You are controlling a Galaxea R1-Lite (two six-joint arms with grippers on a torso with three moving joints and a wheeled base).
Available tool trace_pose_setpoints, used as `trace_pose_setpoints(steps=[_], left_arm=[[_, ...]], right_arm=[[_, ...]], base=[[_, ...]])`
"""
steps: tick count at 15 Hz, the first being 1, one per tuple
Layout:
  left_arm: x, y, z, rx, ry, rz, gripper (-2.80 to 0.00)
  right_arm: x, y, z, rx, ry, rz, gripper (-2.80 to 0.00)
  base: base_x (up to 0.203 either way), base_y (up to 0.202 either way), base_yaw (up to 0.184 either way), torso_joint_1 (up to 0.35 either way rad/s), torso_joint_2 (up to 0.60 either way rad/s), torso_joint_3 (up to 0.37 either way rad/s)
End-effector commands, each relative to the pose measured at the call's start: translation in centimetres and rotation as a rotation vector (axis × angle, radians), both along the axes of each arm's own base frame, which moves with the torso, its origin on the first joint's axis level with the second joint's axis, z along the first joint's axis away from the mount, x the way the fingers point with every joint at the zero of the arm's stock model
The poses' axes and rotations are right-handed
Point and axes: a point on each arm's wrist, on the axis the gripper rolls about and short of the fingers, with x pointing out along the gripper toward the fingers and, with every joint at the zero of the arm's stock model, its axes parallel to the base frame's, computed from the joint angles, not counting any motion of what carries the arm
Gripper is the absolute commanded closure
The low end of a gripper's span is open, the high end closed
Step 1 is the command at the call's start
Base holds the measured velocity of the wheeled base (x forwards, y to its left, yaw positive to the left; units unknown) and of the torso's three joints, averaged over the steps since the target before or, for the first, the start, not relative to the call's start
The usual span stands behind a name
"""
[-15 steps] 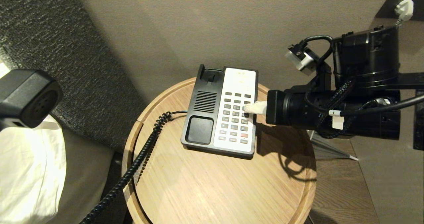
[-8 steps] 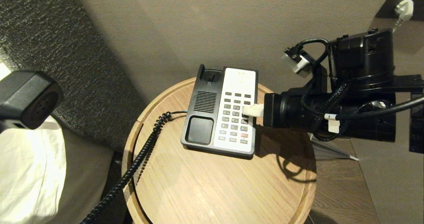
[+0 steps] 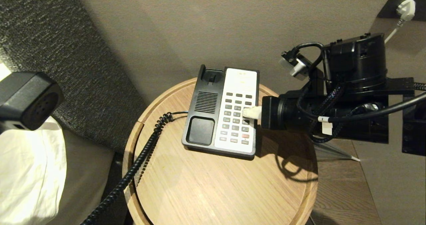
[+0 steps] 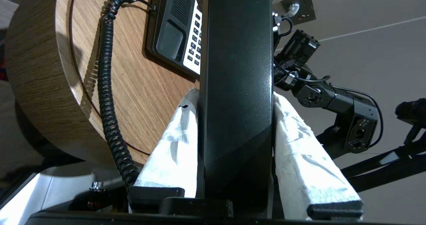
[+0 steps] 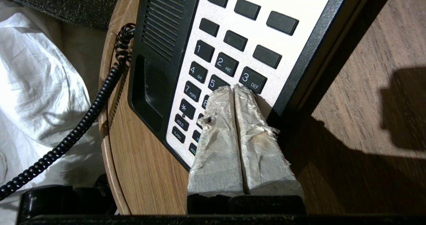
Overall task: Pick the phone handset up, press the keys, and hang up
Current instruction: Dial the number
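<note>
black handset [image 3: 28, 100], wood-grain table [image 3: 216, 191]

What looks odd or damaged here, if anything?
The white wrap on the right gripper's fingers is frayed and stained, with a small dark hole. The left gripper's wrap shows a similar nick. The handset is off its cradle, clamped in the left gripper, as the task expects. The phone sits flat on the table.

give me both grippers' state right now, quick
Left gripper: shut on the long black plastic phone handset, held off the table.
Right gripper: shut, empty, fingertips over the black-and-white phone base's keypad.
</note>
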Motion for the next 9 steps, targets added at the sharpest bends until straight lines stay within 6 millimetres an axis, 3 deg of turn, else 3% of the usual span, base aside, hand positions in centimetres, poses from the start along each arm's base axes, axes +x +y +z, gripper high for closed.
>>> trace_pose_setpoints(steps=[1,9], left_arm=[[0.02,-0.02,-0.02,-0.003,0.005,-0.001,0.0],[-0.15,0.11,-0.09,-0.005,-0.001,-0.008,0.0]], right_arm=[[0.12,0.08,-0.38,-0.008,0.009,0.001,0.0],[0.11,0.07,-0.81,0.007,-0.011,0.002,0.0]], base=[[0.0,0.0,0.0,0.0,0.0,0.0],[0.0,0.0,0.0,0.0,0.0,0.0]])
